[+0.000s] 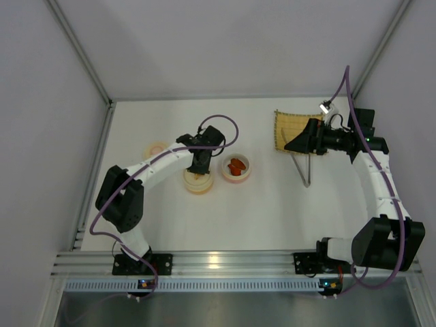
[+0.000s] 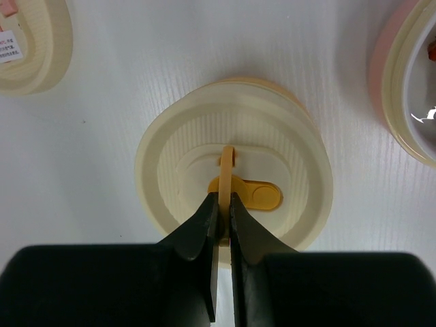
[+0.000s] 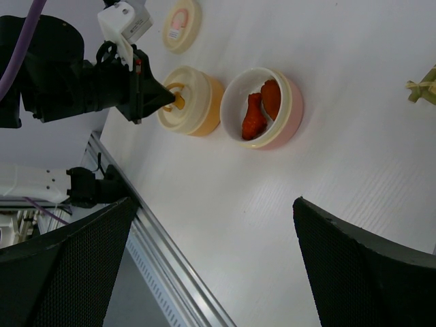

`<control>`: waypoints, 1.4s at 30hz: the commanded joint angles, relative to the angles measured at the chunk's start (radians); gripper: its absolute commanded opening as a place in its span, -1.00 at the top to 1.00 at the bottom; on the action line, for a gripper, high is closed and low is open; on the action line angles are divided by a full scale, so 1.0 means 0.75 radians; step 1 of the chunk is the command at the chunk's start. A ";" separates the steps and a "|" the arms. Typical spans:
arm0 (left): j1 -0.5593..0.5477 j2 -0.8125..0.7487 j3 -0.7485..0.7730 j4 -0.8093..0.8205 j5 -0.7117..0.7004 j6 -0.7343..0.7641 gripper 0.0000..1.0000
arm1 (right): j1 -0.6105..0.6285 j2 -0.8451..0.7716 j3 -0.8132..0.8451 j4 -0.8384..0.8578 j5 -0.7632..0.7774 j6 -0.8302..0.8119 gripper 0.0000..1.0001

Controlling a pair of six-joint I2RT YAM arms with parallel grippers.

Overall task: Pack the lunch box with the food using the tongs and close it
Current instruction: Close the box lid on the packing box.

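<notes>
Jaws of L gripper (image 2: 223, 202) pinch yellow tab (image 2: 227, 161) on cream lid (image 2: 170, 170); pink bowl (image 3: 294, 114) w/ sausage bits (image 3: 254, 120) to its right; R gripper (image 3: 212, 204) spread wide, empty; tongs (image 1: 304, 170) beside it.

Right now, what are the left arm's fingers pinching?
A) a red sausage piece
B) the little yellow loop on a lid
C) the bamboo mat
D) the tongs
B: the left fingers are shut on the yellow loop that stands up from the cream lid.
</notes>
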 commanded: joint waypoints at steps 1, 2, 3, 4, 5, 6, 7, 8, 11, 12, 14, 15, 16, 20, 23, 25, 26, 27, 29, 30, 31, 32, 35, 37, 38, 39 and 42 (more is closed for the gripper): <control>0.001 -0.024 -0.007 0.022 -0.006 0.010 1.00 | -0.009 -0.021 0.004 0.079 -0.021 -0.004 -0.99; 0.001 -0.024 -0.009 0.026 -0.008 0.012 1.00 | -0.009 -0.021 0.004 0.079 -0.021 -0.004 -0.99; 0.001 -0.022 -0.011 0.026 -0.008 0.012 1.00 | -0.009 -0.021 0.006 0.081 -0.023 -0.002 -0.99; 0.001 -0.020 -0.013 0.024 -0.008 0.014 1.00 | -0.009 -0.019 0.006 0.082 -0.023 -0.002 -0.99; 0.001 -0.020 -0.021 0.028 -0.008 0.014 1.00 | -0.007 -0.021 0.006 0.082 -0.023 -0.004 -0.99; 0.001 -0.020 -0.023 0.030 -0.006 0.016 1.00 | -0.009 -0.021 0.006 0.082 -0.023 -0.002 -0.99; 0.001 -0.020 -0.027 0.032 -0.004 0.020 1.00 | -0.009 -0.021 0.006 0.079 -0.023 -0.002 -0.99; 0.001 -0.018 -0.034 0.036 0.000 0.026 1.00 | -0.009 -0.021 0.006 0.079 -0.023 -0.002 -0.99; 0.001 -0.016 -0.046 0.044 0.016 0.054 1.00 | -0.007 -0.025 0.006 0.077 -0.021 -0.008 -0.99; 0.001 -0.016 -0.046 0.044 0.016 0.065 1.00 | -0.009 -0.025 0.006 0.077 -0.021 -0.006 -0.99; 0.001 -0.020 -0.056 0.048 0.023 0.073 1.00 | -0.009 -0.023 0.006 0.077 -0.021 -0.008 -0.99; 0.001 -0.026 -0.062 0.061 0.039 0.079 1.00 | -0.009 -0.021 0.008 0.077 -0.023 -0.006 -0.99; 0.001 -0.028 -0.064 0.067 0.047 0.097 1.00 | -0.009 -0.021 0.008 0.077 -0.023 -0.008 -0.99; 0.001 -0.028 -0.056 0.075 0.051 0.159 1.00 | -0.009 -0.023 0.004 0.077 -0.023 -0.008 -0.99; -0.001 -0.034 -0.060 0.085 0.066 0.218 1.00 | -0.009 -0.023 0.006 0.077 -0.025 -0.010 -0.99; -0.001 -0.034 -0.062 0.097 0.108 0.291 1.00 | -0.009 -0.021 0.008 0.077 -0.025 -0.008 -0.99; -0.001 -0.034 -0.066 0.106 0.127 0.320 1.00 | -0.009 -0.021 0.008 0.077 -0.027 -0.008 -0.99; -0.001 -0.037 -0.070 0.110 0.135 0.339 1.00 | -0.009 -0.021 0.008 0.077 -0.025 -0.010 -0.99; -0.001 -0.049 -0.093 0.136 0.221 0.455 1.00 | -0.009 -0.021 0.008 0.077 -0.025 -0.010 -0.99; -0.001 -0.055 -0.105 0.149 0.247 0.490 1.00 | -0.009 -0.019 0.008 0.077 -0.025 -0.010 -0.99; -0.001 -0.063 -0.117 0.161 0.268 0.557 1.00 | -0.009 -0.019 0.008 0.077 -0.025 -0.012 -0.99; -0.001 -0.081 -0.146 0.183 0.333 0.622 1.00 | -0.009 -0.017 0.008 0.075 -0.025 -0.012 -0.99; -0.001 -0.104 -0.207 0.218 0.443 0.797 1.00 | -0.009 -0.017 0.008 0.073 -0.027 -0.014 -0.99; -0.001 -0.116 -0.262 0.243 0.491 0.907 1.00 | -0.009 -0.013 0.010 0.075 -0.025 -0.016 -0.99; -0.001 -0.116 -0.277 0.261 0.503 0.936 1.00 | -0.009 -0.013 0.010 0.073 -0.025 -0.020 -0.99; -0.001 -0.114 -0.291 0.269 0.517 0.991 1.00 | -0.009 -0.013 0.010 0.071 -0.025 -0.020 -0.99; -0.001 -0.102 -0.346 0.304 0.567 1.093 1.00 | -0.009 -0.013 0.012 0.067 -0.023 -0.027 -0.99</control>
